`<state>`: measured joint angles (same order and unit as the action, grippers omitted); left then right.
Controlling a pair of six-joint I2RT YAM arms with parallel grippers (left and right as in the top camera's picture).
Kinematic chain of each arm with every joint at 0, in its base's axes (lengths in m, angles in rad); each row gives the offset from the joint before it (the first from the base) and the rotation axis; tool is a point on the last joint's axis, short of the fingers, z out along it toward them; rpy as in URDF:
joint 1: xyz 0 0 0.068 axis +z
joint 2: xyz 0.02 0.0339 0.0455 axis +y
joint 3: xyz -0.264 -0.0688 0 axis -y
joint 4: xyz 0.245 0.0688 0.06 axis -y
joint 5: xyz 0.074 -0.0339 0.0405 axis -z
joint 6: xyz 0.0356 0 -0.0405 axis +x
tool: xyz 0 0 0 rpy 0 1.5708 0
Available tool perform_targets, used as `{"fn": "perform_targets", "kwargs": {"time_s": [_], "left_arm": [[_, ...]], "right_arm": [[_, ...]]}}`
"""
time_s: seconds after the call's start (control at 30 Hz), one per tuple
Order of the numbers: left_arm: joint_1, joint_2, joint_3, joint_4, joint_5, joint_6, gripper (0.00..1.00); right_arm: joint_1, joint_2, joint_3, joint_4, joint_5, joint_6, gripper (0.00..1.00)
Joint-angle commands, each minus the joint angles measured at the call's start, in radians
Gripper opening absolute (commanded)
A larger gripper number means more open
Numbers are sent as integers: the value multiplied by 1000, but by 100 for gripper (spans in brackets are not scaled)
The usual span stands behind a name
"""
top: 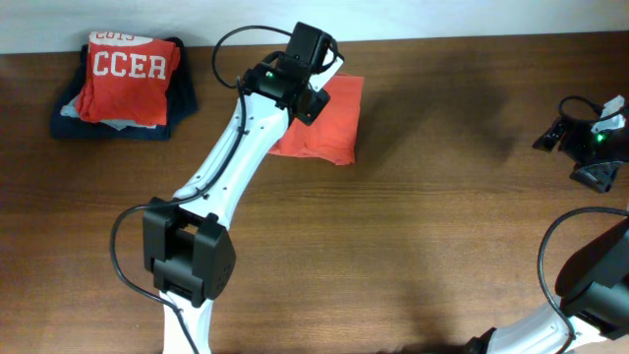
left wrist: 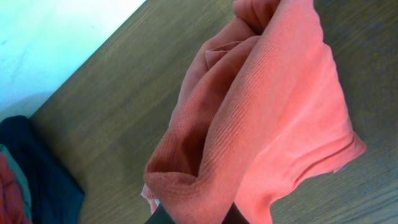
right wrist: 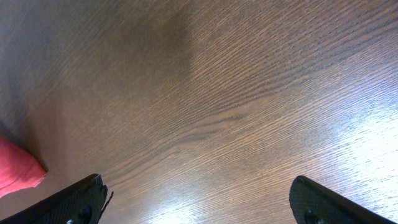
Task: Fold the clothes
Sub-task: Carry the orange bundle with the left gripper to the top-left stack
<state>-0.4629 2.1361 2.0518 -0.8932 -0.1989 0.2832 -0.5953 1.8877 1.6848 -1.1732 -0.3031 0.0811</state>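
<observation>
The orange-red T-shirt (top: 324, 123) is seen folded into a compact, roughly rectangular bundle held up above the far part of the wooden table (top: 442, 226), a little left of the middle. Its far-left corner is covered in the overhead view by the left gripper (top: 307, 96). In the left wrist view the shirt (left wrist: 273, 124) is shown bunched into soft ribbed folds, and one gathered edge is drawn in between the two dark fingers (left wrist: 160, 218) at the bottom of the picture. The left gripper (left wrist: 196, 216) is thus clenched on the cloth, with fabric filling the narrow gap between the jaws. The rest of the bundle hangs from the gripper over the wood.

Farther left, at the far-left corner of the table, a folded red shirt lettered "CCER" (top: 128, 74) is laid on top of a dark navy folded garment (top: 118, 126); this pile is kept well apart from the T-shirt.

At the far right edge of the table the right gripper (top: 588, 140) is held well away from the T-shirt. In the right wrist view its jaws (right wrist: 199, 208) are spread wide with only bare wood between them, and nothing is grasped. A small corner of orange-red cloth (right wrist: 15, 173) is caught at the left edge of that view.
</observation>
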Motion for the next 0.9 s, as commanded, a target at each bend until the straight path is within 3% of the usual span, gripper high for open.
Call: {"fn": "perform_targets", "kwargs": {"time_s": [0.0,0.27,0.53,0.87], "left_arm": [[49,1,25,21,11,-64,1],[205,1,37,98,266,-159,1],[344,1,111,153,350,-303,1],[525,1,181,198,479,-650,1]], "right_arm": [[-1,-1,4,2,9,2,99],[-1,-1,4,2,9,2,99],[-1,-1,4,2,9,2,99],[-1,-1,4,2,9,2,99]]}}
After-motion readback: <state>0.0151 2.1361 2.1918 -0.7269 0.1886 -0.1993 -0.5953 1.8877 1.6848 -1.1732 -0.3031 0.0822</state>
